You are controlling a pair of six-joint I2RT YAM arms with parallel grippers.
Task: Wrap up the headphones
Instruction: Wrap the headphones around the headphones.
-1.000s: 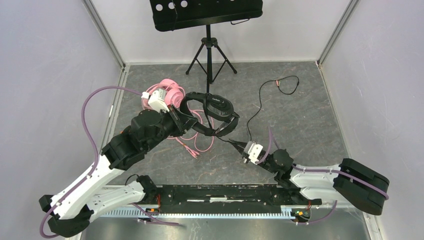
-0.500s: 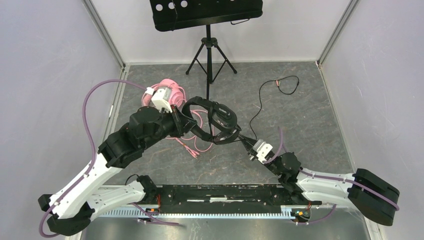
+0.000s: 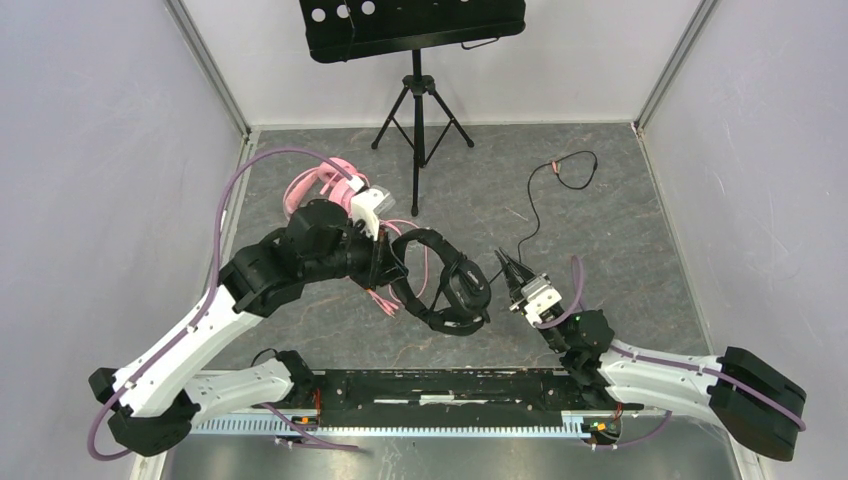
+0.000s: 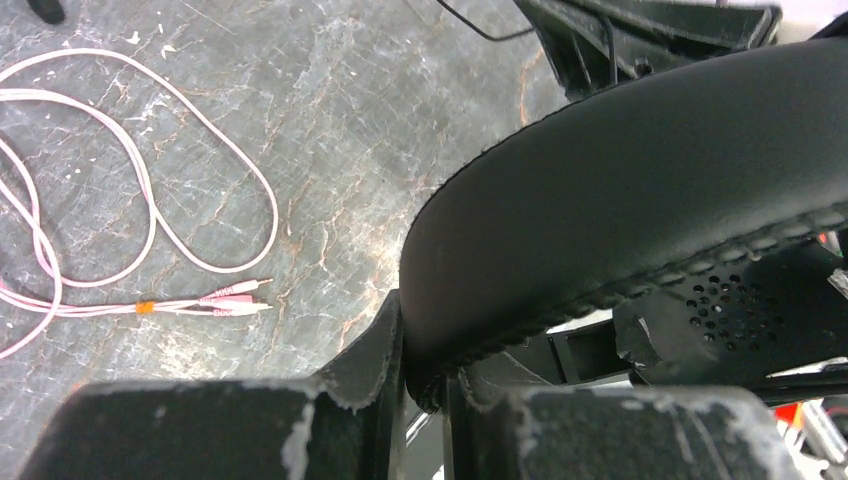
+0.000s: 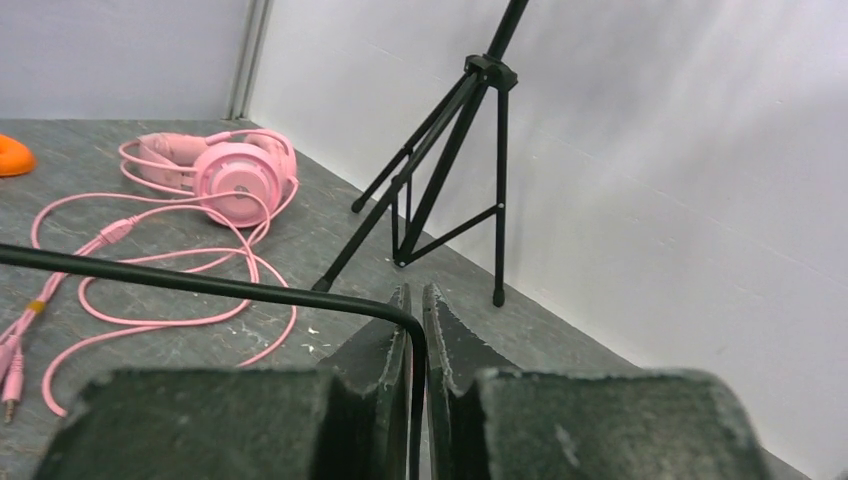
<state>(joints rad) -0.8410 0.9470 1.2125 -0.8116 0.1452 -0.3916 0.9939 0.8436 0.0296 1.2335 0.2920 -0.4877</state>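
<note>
Having been drawn nearer, the black headphones (image 3: 441,287) are clamped by the left gripper (image 3: 386,262), their cable (image 5: 200,283) by the right gripper (image 3: 508,268).

The black headphones (image 4: 620,200) have a smooth, matt, leather-like band; the table (image 4: 330,120) looks mottled, scuffed stone.

No text or number is legible on the black headphones (image 3: 462,292) or elsewhere

Finds pink on the padded headphones (image 5: 240,165) and their cable (image 4: 150,215), with an orange band (image 4: 145,307) round it. Finds black on the smaller headphones (image 4: 650,190), thin cable (image 5: 200,283) and music stand (image 3: 415,25). Notes dark grey marbling, white and rust veins, on the table (image 3: 620,250).
</note>
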